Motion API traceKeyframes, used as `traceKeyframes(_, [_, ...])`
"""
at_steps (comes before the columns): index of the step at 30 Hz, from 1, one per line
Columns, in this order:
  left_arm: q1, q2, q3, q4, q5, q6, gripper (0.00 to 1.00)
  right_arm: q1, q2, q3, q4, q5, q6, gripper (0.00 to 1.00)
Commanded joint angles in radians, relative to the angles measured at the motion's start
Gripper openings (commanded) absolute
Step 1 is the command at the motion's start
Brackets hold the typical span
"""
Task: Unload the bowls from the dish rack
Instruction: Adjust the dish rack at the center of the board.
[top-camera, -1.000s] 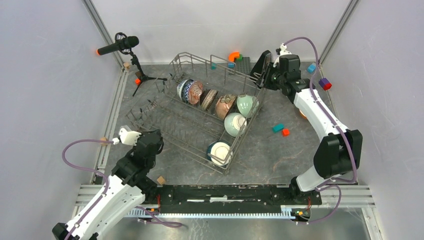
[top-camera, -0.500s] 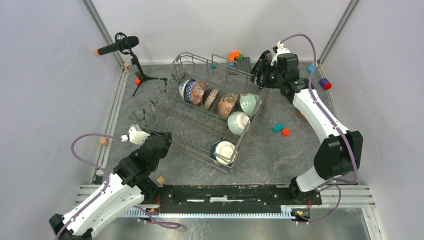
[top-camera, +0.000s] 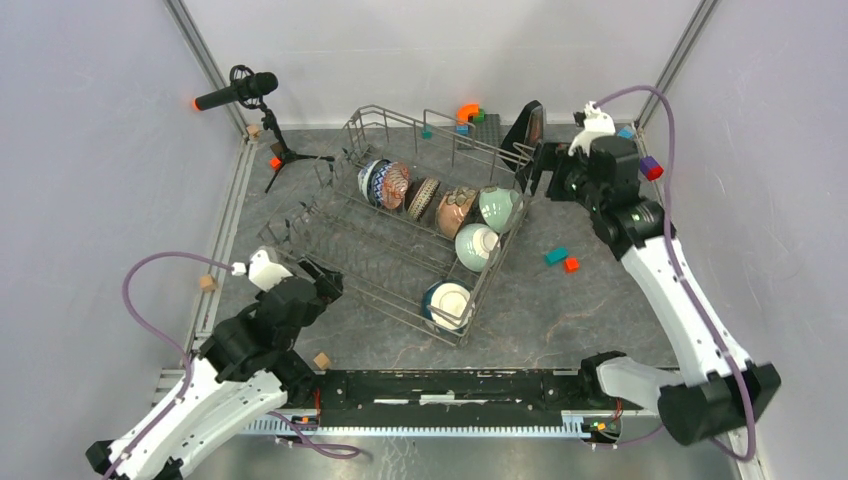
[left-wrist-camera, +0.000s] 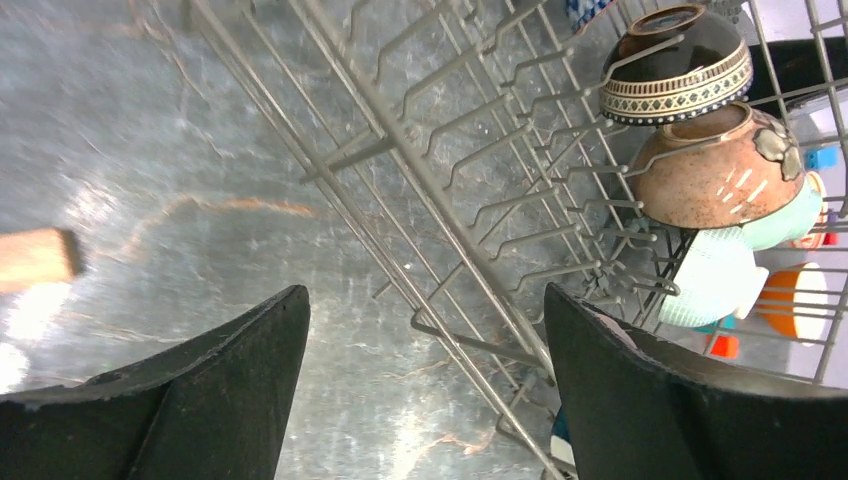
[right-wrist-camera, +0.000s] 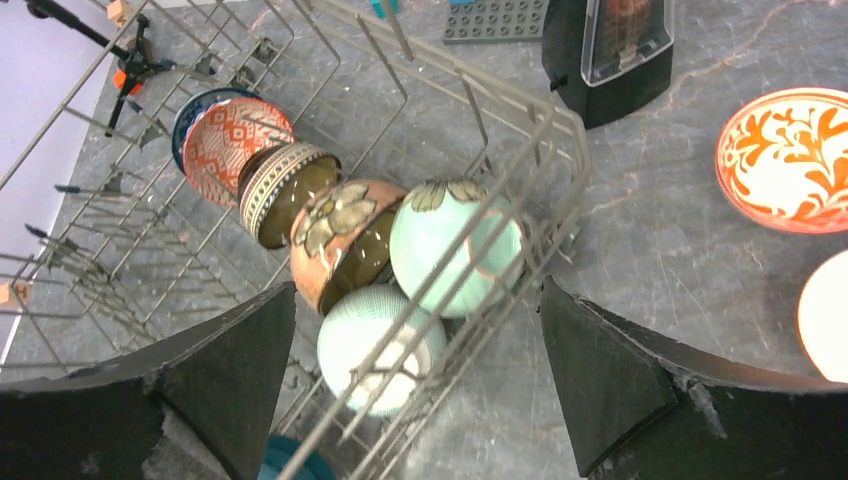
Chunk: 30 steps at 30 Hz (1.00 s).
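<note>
The grey wire dish rack (top-camera: 350, 250) sits mid-table. In it stand a blue-white bowl (top-camera: 369, 180), a red-lattice bowl (top-camera: 392, 184), a striped bowl (top-camera: 422, 197), a tan bowl (top-camera: 452, 212), a mint bowl (top-camera: 497, 208), a ribbed mint bowl (top-camera: 473, 246) and a teal bowl with a white base (top-camera: 443, 305). A red-floral bowl (right-wrist-camera: 785, 160) and a white bowl (right-wrist-camera: 830, 315) rest on the table right of the rack (right-wrist-camera: 560, 130). My left gripper (top-camera: 325, 281) is open at the rack's near-left side, empty. My right gripper (right-wrist-camera: 415, 290) is open above the rack's right corner, empty.
A microphone on a tripod (top-camera: 240, 90) stands at the back left. A black box (top-camera: 528, 125), a grey studded plate (top-camera: 485, 125) and coloured blocks (top-camera: 556, 256) lie behind and right of the rack. A wooden block (top-camera: 322, 360) lies near the front rail.
Both grippers have gone from nearly shut to wide open. The left arm has stayed at the rack's near side. The right arm has risen a little, still by the rack's far corner.
</note>
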Motion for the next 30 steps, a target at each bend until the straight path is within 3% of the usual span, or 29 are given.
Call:
traceKeyframes(1, [-0.005,0.022,0.166,-0.103,-0.12,0.245,0.93,0.0,-0.176,-0.103,-0.007,-0.042,-0.001,0.96])
traceKeyframes(7, [-0.005,0.176,0.361,0.011,-0.25,0.63,0.93,0.001,-0.431,-0.316,0.062,-0.151,0.032,0.94])
traceKeyframes(12, [0.038,0.346,0.405,0.191,-0.303,0.981,0.93,0.001,-0.558,-0.439,0.08,-0.226,0.039,0.92])
traceKeyframes(14, [0.102,0.41,0.421,0.215,-0.306,0.996,0.94,0.001,-0.596,-0.484,0.092,-0.247,0.05,0.91])
traceKeyframes(20, [0.418,0.544,0.438,0.334,-0.103,1.001,0.96,0.0,-0.695,-0.595,0.129,-0.27,0.054,0.91])
traceKeyframes(30, [0.572,0.769,0.45,0.62,-0.019,1.097,0.97,0.001,-0.86,-0.767,0.179,-0.328,0.103,0.9])
